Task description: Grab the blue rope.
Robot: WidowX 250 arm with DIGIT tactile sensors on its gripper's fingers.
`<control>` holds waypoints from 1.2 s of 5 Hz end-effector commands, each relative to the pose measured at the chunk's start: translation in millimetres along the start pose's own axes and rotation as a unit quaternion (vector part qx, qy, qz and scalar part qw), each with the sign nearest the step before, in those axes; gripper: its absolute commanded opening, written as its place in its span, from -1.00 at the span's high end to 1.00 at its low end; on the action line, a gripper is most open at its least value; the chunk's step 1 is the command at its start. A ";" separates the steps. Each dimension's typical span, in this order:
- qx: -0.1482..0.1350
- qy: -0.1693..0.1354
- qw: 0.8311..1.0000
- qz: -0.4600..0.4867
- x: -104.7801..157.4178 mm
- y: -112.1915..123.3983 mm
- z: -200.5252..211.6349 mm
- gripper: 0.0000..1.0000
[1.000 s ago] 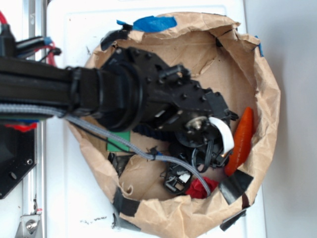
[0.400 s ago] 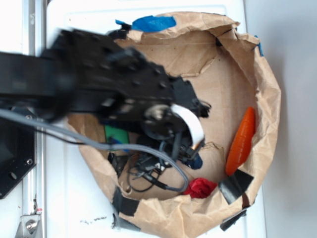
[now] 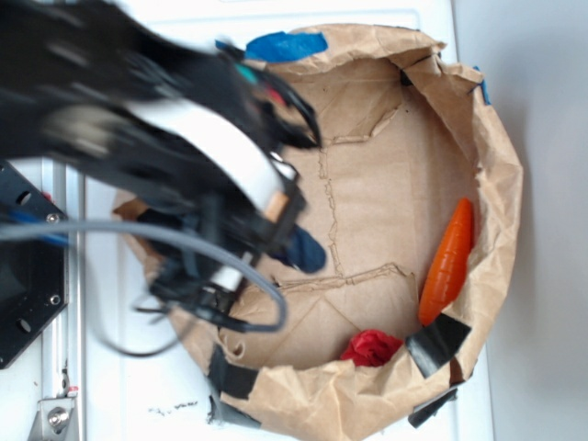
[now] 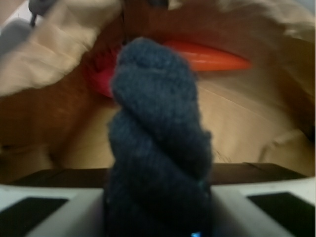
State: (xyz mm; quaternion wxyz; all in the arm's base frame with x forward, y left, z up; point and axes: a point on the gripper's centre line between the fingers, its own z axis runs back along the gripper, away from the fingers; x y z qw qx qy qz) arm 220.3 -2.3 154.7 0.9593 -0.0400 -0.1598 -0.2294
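Observation:
The blue rope is a thick, dark navy twisted cord that stands up in the middle of the wrist view, clamped at its base between the two grey fingers. My gripper is shut on it. In the exterior view the blurred black arm covers the upper left. My gripper hangs over the left part of the paper basin, and a dark blue end of the rope sticks out below it, lifted off the paper floor.
A crumpled brown paper basin rings the workspace. An orange carrot-shaped toy lies along its right wall and a red object sits at the bottom. Blue tape marks the top rim and black tape the lower right.
The arm has swung left and risen toward the camera, carrying the rope away from the carrot toy. The basin's floor is now uncovered.

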 end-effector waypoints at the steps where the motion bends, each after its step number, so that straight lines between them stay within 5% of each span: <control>1: 0.050 0.011 0.990 0.128 1.1 2.9 68.6 1.00; 2: 0.021 0.063 0.974 0.216 6.6 23.6 59.3 1.00; 3: 0.009 0.085 0.969 0.233 15.2 35.7 49.2 1.00; 6: 0.019 0.092 0.971 0.222 35.1 41.8 44.8 1.00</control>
